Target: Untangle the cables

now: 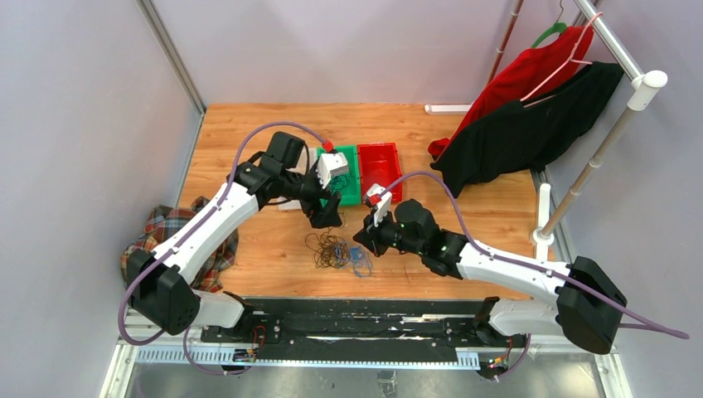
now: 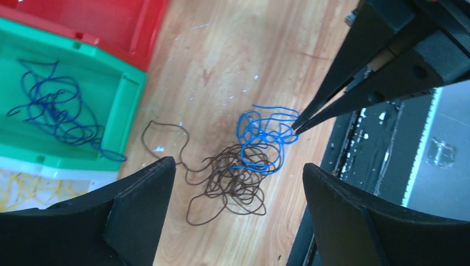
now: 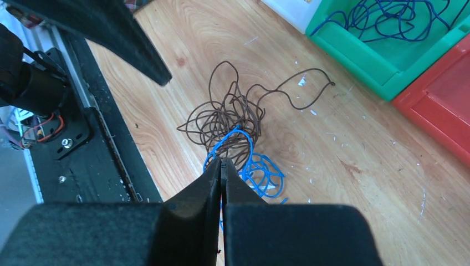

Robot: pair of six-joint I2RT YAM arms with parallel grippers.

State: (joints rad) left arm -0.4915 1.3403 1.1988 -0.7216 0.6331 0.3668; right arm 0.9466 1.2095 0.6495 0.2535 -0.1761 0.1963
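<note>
**Cables [image 1: 338, 251] on the wooden table [image 1: 240, 141].** The loose tangle lies near the front edge, at 6 o'clock from the green bin [image 1: 352, 189]. It has two parts: a brown wire [image 2: 230, 185] coiled in many loops, with one long strand trailing toward the bin, and a light-blue wire [image 2: 260, 138] at 4 o'clock from it in the top view. The two overlap where they meet.

The right gripper [image 3: 223, 164] reaches in from 3 o'clock. Its jaws are pressed together, and the tips pinch an outer loop of the light-blue wire (the contact is clearest in the left wrist view).

The left gripper [image 1: 326, 217] hangs at 12 o'clock from the tangle with its jaws spread wide. Its fingers [image 2: 145, 202] frame the pile without touching it, and it holds nothing.

A dark-blue wire [image 2: 52, 105] lies bunched inside the green bin. The red bin [image 1: 383, 162] sits touching the green bin at its 3 o'clock side. A white bin [image 3: 288, 12] with pale yellow strands sits at its 9 o'clock side.

A plaid cloth [image 1: 170, 228] lies off the table's edge at 9 o'clock. A red garment [image 1: 522, 79] and a black garment [image 1: 530, 133] hang from a rack at 2 o'clock.
</note>
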